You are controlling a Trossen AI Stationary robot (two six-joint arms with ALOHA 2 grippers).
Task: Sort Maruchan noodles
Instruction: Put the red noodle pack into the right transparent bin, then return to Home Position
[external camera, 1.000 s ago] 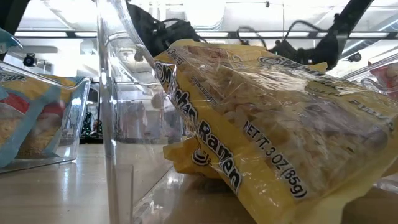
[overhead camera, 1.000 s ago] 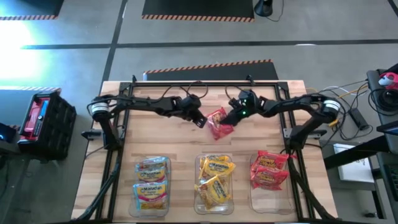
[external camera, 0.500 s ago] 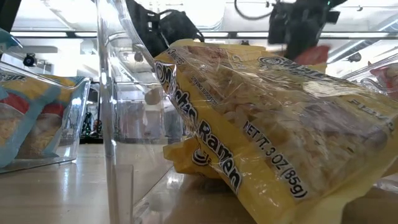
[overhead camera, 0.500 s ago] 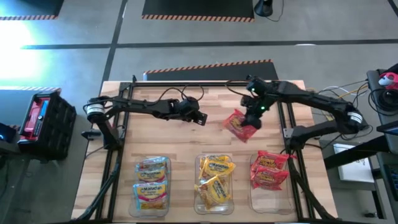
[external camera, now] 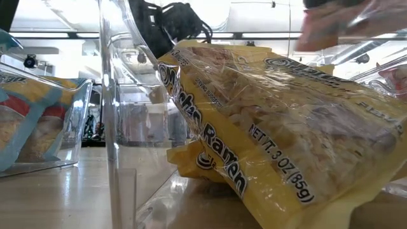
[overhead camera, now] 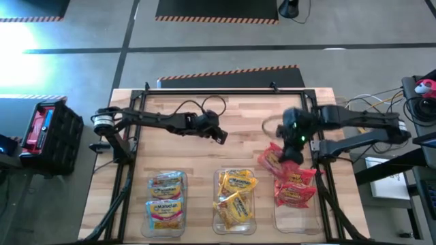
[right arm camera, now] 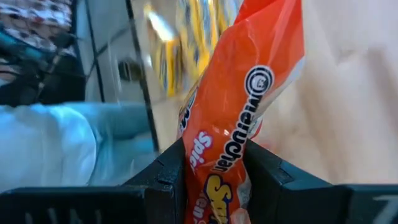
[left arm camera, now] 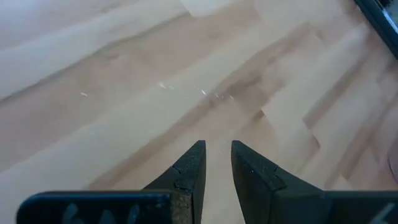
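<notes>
- Now the right gripper (overhead camera: 289,144), right of centre in the high view, pinches a red Maruchan packet (overhead camera: 271,158) that hangs at the upper-left edge of the right bin (overhead camera: 308,216), where other red packets (overhead camera: 296,185) lie.
- If released here, I think the packet may catch the rim and fall on the table (overhead camera: 238,129).
- Left gripper (overhead camera: 219,136), fingers nearly closed and holding nothing, waits above the table's centre.

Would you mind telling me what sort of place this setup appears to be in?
Probably a robotics lab or workshop: a wooden table on a concrete floor with hazard-striped mats, and loose cables beside it.
</notes>
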